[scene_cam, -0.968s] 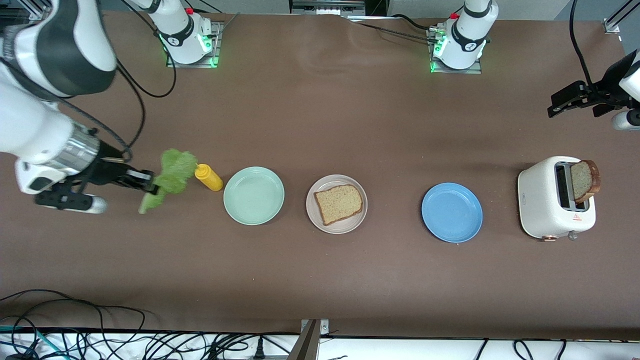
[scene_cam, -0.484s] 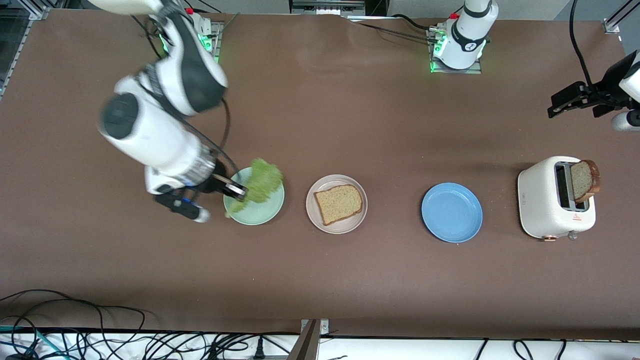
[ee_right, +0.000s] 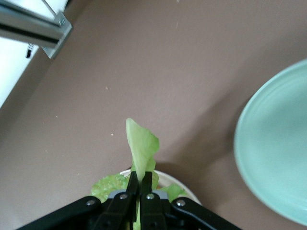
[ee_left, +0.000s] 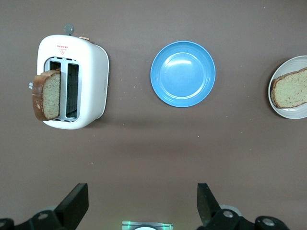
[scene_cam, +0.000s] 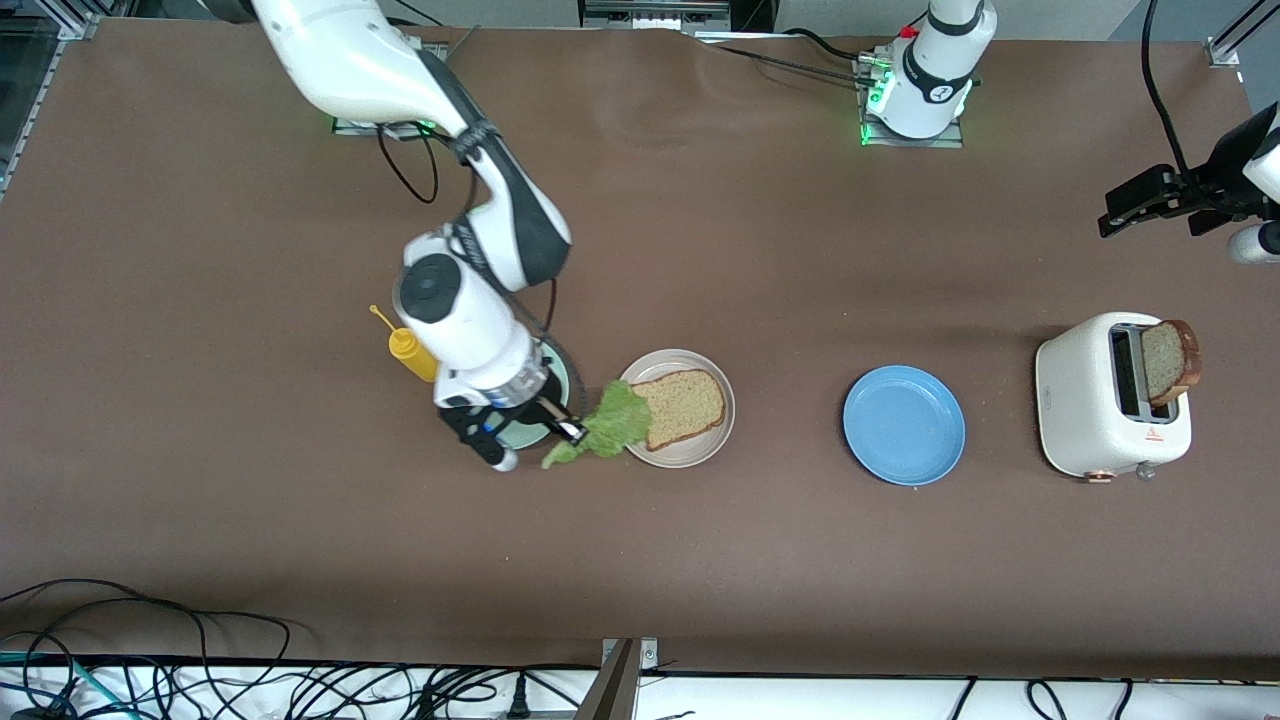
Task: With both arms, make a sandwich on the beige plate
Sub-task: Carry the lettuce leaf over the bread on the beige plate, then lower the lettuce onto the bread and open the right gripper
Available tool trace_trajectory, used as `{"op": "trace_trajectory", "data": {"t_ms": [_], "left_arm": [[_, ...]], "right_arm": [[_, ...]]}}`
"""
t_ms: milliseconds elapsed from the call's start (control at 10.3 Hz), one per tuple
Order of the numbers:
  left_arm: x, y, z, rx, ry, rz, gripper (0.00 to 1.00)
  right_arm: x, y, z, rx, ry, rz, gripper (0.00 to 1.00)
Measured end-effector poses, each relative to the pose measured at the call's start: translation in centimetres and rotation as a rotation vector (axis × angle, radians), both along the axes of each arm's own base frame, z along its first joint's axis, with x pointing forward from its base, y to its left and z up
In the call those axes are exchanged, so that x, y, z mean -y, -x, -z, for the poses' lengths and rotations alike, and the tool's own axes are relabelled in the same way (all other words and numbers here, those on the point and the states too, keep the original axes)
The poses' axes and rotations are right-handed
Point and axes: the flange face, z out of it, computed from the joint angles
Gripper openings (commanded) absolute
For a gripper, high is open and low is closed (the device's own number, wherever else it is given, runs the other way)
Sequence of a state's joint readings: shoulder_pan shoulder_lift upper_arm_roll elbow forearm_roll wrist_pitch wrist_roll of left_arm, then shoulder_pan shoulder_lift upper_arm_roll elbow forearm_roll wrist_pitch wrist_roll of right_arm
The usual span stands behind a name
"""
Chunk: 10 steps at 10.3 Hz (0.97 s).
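Tabletop (scene_cam: 700, 560): beige plate (scene_cam: 716, 442) holds one bread slice (scene_cam: 680, 405).

A robotics lab: bolted arm bases (scene_cam: 915, 85), loose cables (scene_cam: 200, 670), brown table (scene_cam: 700, 560).

Bright, even light from overhead

Soft shadows lie on the table (scene_cam: 700, 560); the blue plate (ee_left: 183, 73) shows mild glare; the mint plate (ee_right: 278, 158) looks slightly blurred.
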State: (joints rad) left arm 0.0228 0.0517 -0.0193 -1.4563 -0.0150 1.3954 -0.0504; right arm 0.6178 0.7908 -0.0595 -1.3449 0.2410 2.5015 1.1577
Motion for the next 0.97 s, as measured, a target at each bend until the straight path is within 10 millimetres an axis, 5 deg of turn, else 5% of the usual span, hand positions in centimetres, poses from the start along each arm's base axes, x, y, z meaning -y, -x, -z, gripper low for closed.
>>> {"op": "trace_trajectory", "data": {"t_ms": [290,774,968], "left_arm": [[0.0,0.0,0.0,0.000,0.000,0.000,1.00],[0.0,0.0,0.0,0.000,0.000,-0.001,1.00],[0.0,0.0,0.0,0.000,0.000,-0.001,1.00]], "right_arm": [[-4.8,3.1,3.9,-0.025,-0.036,0.074,0.00],[-8.0,6.4,5.2,-0.116,-0.003,0.073,0.02],[-8.2,6.8,5.4,-0.130,0.009,0.067,0.86]]}}
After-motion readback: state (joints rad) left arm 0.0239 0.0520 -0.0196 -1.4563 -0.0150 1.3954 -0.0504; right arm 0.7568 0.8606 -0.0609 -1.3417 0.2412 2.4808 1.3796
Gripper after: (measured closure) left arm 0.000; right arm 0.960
